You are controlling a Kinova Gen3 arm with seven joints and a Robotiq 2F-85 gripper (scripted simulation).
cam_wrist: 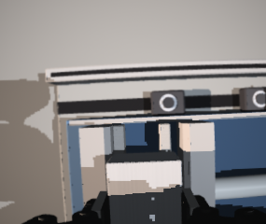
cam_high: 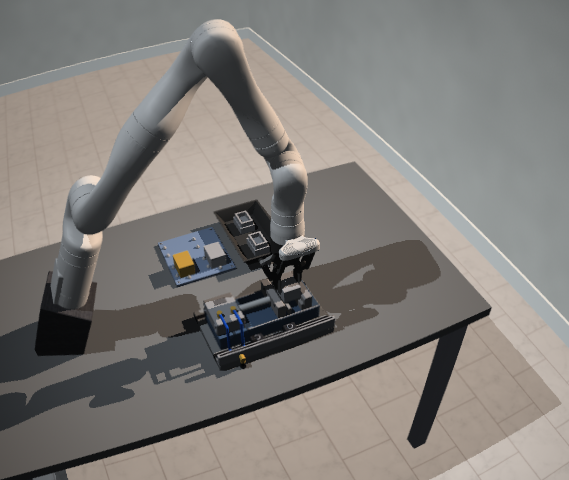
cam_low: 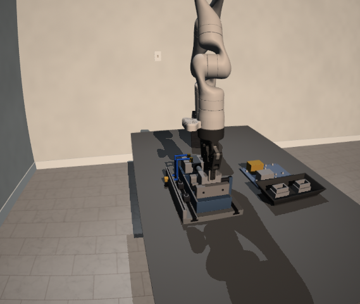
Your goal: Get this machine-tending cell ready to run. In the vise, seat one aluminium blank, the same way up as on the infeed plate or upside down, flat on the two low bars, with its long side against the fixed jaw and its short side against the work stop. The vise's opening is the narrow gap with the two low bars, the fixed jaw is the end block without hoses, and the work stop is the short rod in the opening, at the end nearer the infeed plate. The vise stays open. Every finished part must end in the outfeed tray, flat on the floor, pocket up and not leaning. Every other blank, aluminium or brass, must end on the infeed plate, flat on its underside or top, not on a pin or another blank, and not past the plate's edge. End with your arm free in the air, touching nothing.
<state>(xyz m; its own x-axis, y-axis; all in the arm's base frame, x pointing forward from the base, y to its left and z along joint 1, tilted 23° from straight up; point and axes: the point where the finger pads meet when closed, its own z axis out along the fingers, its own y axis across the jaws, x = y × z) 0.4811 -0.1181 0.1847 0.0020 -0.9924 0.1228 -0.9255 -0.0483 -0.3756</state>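
Observation:
My gripper (cam_high: 285, 277) points down over the vise (cam_high: 269, 316) and is shut on a grey aluminium blank (cam_high: 290, 289). The blank sits at the vise's opening, between the two jaw blocks, near the fixed jaw (cam_low: 213, 190). In the wrist view the blank (cam_wrist: 144, 175) fills the lower middle between my fingers, with a pale block on each side. The low bars and the work stop are hidden, so I cannot tell whether the blank rests on them. The blue hoses (cam_high: 228, 321) mark the vise's other end.
The infeed plate (cam_high: 196, 255) holds a brass blank (cam_high: 184, 263) and an aluminium blank (cam_high: 214, 254). The dark outfeed tray (cam_high: 245, 232) to the right of it holds two finished parts (cam_high: 244, 221) (cam_high: 258, 240), pockets up. The arm's base (cam_high: 64, 320) stands at the table's left.

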